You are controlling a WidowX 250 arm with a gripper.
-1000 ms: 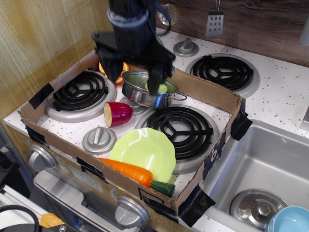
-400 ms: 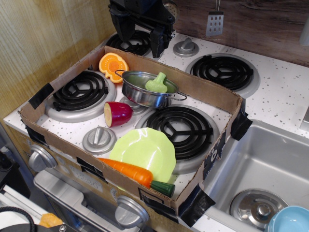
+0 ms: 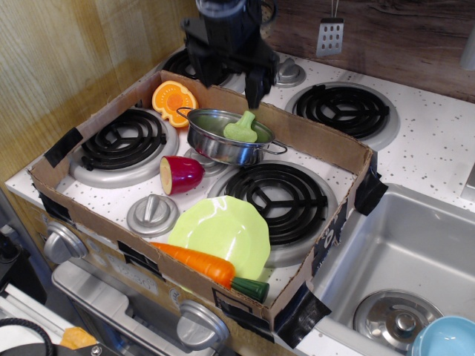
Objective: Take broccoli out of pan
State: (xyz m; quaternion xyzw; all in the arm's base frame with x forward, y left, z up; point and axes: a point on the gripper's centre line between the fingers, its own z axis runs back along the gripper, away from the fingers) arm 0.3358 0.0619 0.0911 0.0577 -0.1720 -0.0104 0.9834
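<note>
A: What is sitting on the surface?

B: A toy stove top is filling most of it, and a shallow cardboard tray is lying over the front burners. Inside the tray, near its far edge, a small shiny steel pan is standing upright.

A: Where is the broccoli?

B: The broccoli is lying inside the pan, leaning against the right side of its rim, with its stubby stem pointing up and away toward the far edge.

A: And the end effector?

B: The black end effector is hanging above the far edge of the tray, just behind the pan and apart from it. Its two fingers are standing spread, with nothing between them.

A: What else is lying in the tray?

B: An orange half is resting in the far left corner. A dark red cut vegetable is lying just in front of the pan, toward the left. A wavy lime-green plate is sitting toward the near edge, and a carrot is lying along that near edge, overlapping the plate's front rim.

A: Anything beyond the tray?

B: A steel sink is occupying the near right corner, with a blue bowl showing at its corner.
</note>
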